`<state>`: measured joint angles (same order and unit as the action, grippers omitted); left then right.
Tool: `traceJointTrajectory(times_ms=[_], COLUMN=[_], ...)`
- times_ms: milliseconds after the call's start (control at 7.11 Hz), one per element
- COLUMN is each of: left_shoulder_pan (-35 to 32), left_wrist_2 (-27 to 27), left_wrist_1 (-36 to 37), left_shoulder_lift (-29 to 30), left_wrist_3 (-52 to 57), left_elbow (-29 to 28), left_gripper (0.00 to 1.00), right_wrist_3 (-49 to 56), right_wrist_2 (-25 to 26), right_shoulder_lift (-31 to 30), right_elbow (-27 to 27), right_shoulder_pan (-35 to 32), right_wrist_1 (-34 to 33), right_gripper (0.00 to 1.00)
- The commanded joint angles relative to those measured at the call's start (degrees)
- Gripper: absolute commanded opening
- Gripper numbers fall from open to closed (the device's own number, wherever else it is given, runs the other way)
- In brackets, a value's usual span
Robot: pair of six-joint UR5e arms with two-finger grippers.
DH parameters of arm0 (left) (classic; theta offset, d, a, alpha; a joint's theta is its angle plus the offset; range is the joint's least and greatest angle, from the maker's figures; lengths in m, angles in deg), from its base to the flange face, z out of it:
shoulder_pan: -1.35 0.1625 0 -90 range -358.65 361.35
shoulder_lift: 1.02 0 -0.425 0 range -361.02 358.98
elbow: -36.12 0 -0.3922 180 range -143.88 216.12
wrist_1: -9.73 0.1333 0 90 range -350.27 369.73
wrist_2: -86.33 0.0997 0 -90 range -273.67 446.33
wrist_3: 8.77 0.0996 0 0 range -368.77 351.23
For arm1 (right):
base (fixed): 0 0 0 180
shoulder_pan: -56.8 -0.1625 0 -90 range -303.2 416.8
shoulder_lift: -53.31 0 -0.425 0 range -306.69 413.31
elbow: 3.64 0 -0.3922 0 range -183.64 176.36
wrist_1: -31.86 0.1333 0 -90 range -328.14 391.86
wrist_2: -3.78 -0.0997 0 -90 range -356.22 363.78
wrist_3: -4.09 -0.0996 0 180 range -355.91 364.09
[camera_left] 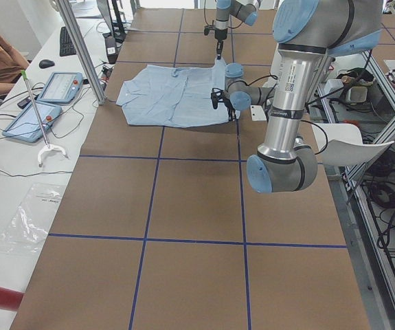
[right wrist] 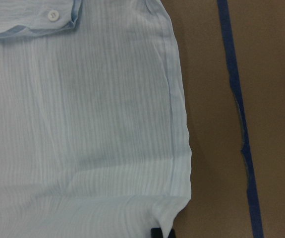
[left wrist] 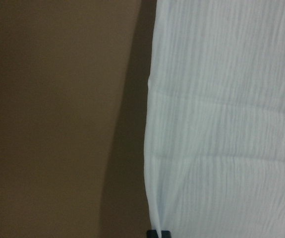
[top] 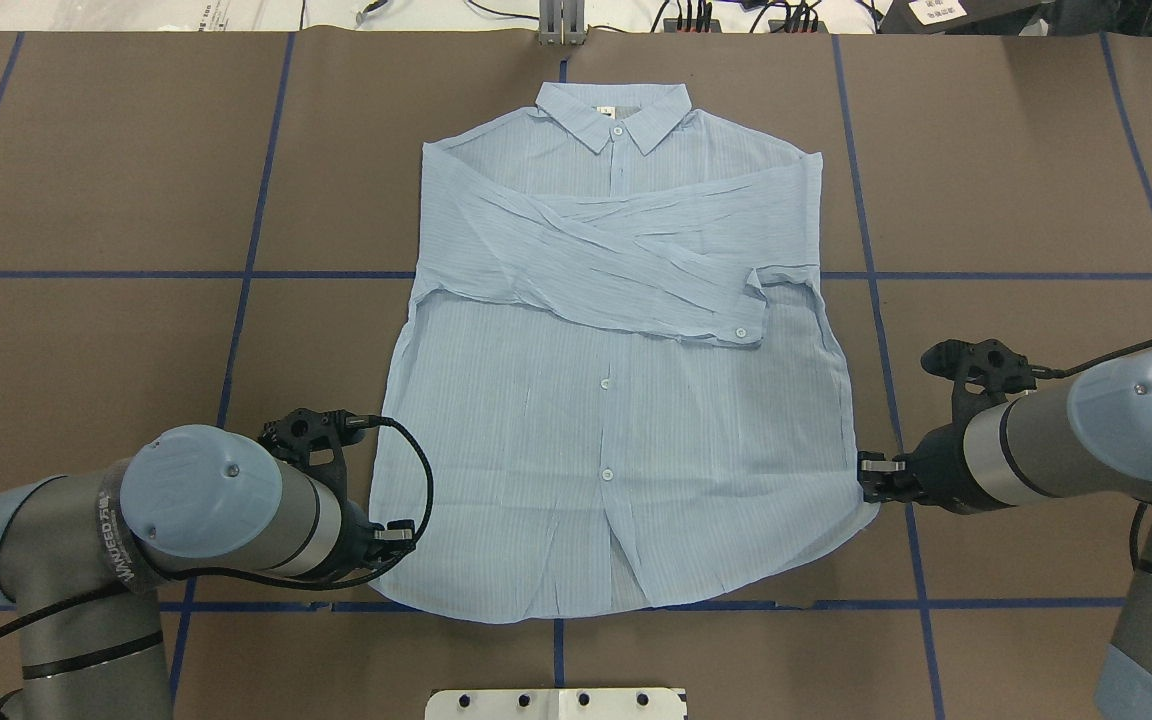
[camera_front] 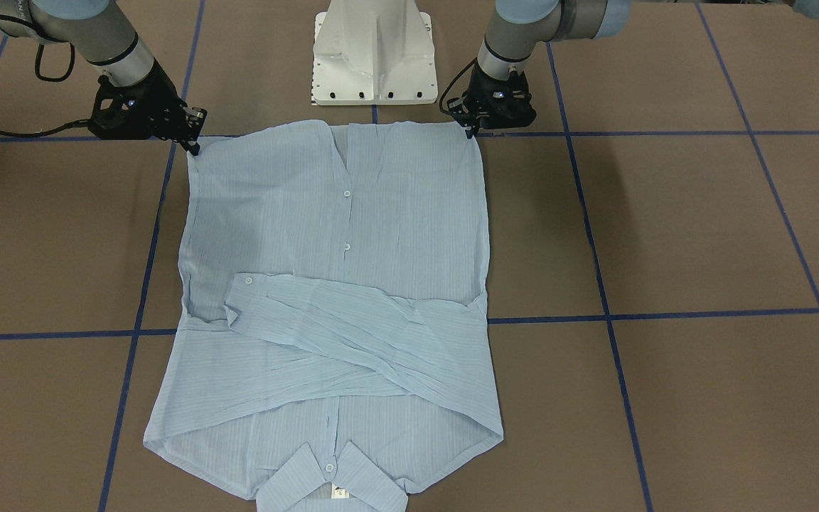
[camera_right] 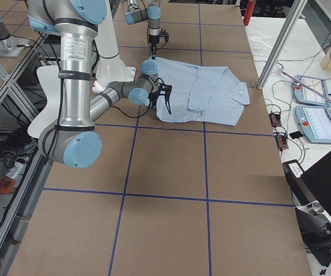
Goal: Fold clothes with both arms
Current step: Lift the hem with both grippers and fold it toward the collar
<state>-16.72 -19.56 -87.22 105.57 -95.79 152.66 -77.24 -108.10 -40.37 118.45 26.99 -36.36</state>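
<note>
The white base stands at the near edge of the brown table. Just past it lies the hem of the shirt, which is spread flat in the middle of the table, front up and buttoned, hem toward the robot.

The left gripper is down at the hem's left corner, its fingertips pressed together on the edge of the cloth. In the left wrist view the shirt's side edge runs straight down to the dark tip. The right gripper is at the hem's right corner, likewise closed to a pinch on the fabric. In its wrist view the corner of the cloth draws in to the tip. Both arms reach in low from the sides.

Further out, two buttons show on the placket. Beyond them both sleeves are folded across the chest and cross each other, with one cuff on top toward the robot's right. Farthest off, the collar lies flat. Blue tape lines grid the table.
</note>
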Motion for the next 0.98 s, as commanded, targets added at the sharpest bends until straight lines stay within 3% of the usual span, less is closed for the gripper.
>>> traceJointTrajectory(times_ms=[0,562,844], left_shoulder_pan=[-0.6,-2.8,-7.8], left_wrist_2=[0.0,-0.4,-1.2], left_wrist_1=[0.2,0.0,-0.3], left_shoulder_lift=[0.0,0.5,3.7], left_wrist_3=[1.3,2.1,2.1], left_elbow=[-0.2,-0.1,0.0], left_gripper=[0.0,0.0,0.0], right_wrist_3=[0.2,0.3,0.9], right_wrist_2=[-1.8,-4.0,-4.3], right_shoulder_lift=[-0.1,0.7,3.0], right_elbow=[0.2,-0.5,-1.2], right_shoulder_pan=[-2.3,-5.1,-9.0], right_wrist_1=[0.0,0.0,-0.1], right_gripper=[0.0,0.0,0.0])
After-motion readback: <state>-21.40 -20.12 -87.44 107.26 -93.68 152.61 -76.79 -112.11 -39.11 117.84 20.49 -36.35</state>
